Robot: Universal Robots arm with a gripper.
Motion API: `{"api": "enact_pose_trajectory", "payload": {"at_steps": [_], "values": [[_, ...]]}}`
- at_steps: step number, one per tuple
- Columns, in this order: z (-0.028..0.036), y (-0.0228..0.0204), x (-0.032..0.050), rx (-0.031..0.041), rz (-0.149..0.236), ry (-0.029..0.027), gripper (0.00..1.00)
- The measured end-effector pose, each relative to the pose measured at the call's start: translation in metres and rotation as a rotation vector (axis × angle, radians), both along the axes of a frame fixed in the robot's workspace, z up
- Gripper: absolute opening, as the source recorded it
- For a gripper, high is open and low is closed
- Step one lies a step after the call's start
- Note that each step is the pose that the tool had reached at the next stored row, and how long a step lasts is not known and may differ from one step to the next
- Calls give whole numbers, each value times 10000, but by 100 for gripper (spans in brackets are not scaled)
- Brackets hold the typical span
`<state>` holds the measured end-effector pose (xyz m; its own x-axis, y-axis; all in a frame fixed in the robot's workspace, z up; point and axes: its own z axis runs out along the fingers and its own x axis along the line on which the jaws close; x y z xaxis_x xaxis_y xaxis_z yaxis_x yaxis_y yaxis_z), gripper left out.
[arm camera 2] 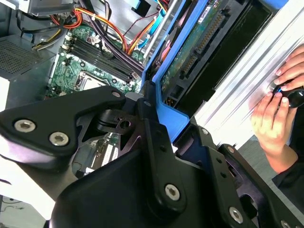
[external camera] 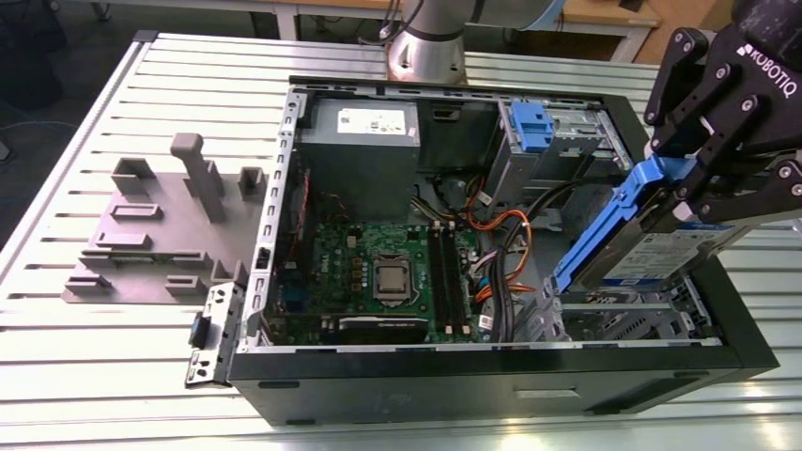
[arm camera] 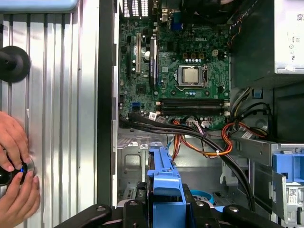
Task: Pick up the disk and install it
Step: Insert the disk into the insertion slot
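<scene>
Gripper [external camera: 685, 184] clamps the disk [external camera: 652, 252], tilted, over the computer case [external camera: 501, 374]

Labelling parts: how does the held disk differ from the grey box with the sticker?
The disk has a blue frame; the grey box has none. The disk hangs tilted in the gripper over the case; the grey box sits flat inside it. Both carry a white label.

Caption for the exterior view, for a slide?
Claw grips the disk, tilted in its blue carrier, over the drive cage of the open computer case, at the exterior view's right.
</scene>
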<state>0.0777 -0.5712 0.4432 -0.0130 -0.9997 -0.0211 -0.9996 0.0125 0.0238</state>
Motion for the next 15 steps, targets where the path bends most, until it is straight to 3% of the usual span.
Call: {"api": "enact_pose_trajectory", "payload": {"at_steps": [15], "values": [[-84, -8, 23, -1, -1, 0, 36]]}}
